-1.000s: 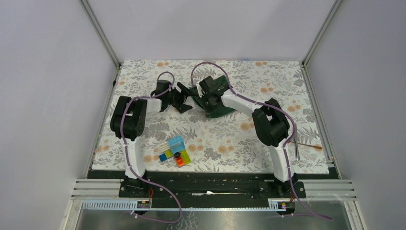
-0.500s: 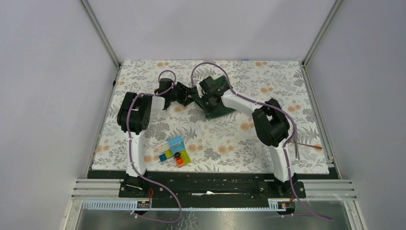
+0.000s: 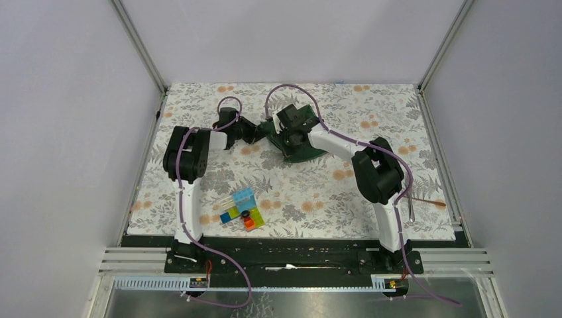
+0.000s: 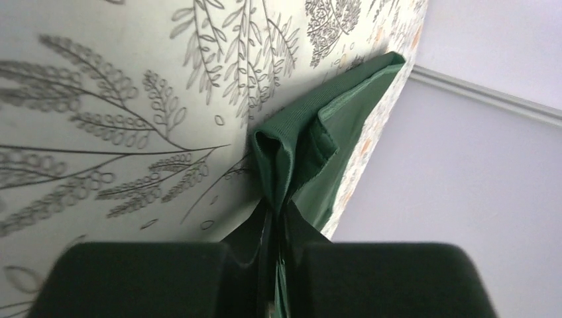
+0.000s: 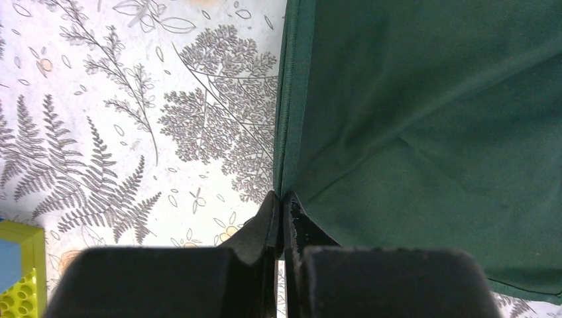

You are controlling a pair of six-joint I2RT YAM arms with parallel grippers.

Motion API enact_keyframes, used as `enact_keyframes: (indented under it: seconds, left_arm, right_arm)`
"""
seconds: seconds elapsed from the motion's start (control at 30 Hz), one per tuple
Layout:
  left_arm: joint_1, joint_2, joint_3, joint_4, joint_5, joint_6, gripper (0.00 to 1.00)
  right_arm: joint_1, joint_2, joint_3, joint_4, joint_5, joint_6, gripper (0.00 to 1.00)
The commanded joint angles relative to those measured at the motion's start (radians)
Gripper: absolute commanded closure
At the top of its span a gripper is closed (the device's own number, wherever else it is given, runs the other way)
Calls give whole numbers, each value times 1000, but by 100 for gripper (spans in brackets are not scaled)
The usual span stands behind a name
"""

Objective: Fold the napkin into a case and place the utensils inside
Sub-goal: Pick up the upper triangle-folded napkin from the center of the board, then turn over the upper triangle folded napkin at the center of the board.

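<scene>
The dark green napkin (image 3: 306,151) lies partly folded at the table's far middle. My left gripper (image 3: 260,130) sits at its left corner. In the left wrist view that corner (image 4: 291,156) is bunched up and pinched between my left gripper's (image 4: 278,213) closed fingers. My right gripper (image 3: 289,138) is over the cloth. In the right wrist view the right gripper (image 5: 281,202) is shut on the napkin's (image 5: 431,132) hemmed edge. The utensils lie at the table's right edge: a copper spoon (image 3: 429,201) and a thin silver one (image 3: 411,209).
A cluster of colourful plastic blocks (image 3: 242,209) sits on the floral table covering (image 3: 318,192) near the left arm's base; one yellow-green block (image 5: 18,278) shows in the right wrist view. Metal frame posts and grey walls surround the table.
My left gripper has moved to the napkin's left corner and closed on it. The right gripper has stayed shut on the napkin, hardly moving.
</scene>
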Motion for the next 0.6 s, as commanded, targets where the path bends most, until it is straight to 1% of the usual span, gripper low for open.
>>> enact_keyframes:
  seconds: [0.0, 0.1, 0.2, 0.27, 0.33, 0.43, 0.47, 0.57]
  left_arm:
    - [46, -69, 34, -44, -11, 58, 100]
    - [87, -159, 37, -155, -23, 130, 100]
    - [140, -296, 24, -250, -33, 196, 100]
    - [181, -385, 27, -346, -45, 246, 100]
    - [233, -475, 36, -430, -67, 289, 100]
    - [271, -586, 108, -569, -146, 375, 100]
    - [267, -605, 161, -607, -174, 416, 100]
    - [233, -611, 268, -684, -240, 471, 100]
  right_arm:
    - [2, -79, -16, 44, -58, 55, 100]
    - [27, -95, -29, 109, -128, 133, 100]
    - [67, -96, -6, 187, -235, 226, 100]
    - [87, -96, 2, 291, -333, 307, 100]
    - [94, -94, 2, 417, -418, 427, 100]
    - [93, -78, -11, 698, -547, 635, 100]
    - [93, -68, -14, 791, -585, 715, 100]
    - [90, -33, -22, 1011, -646, 939, 100]
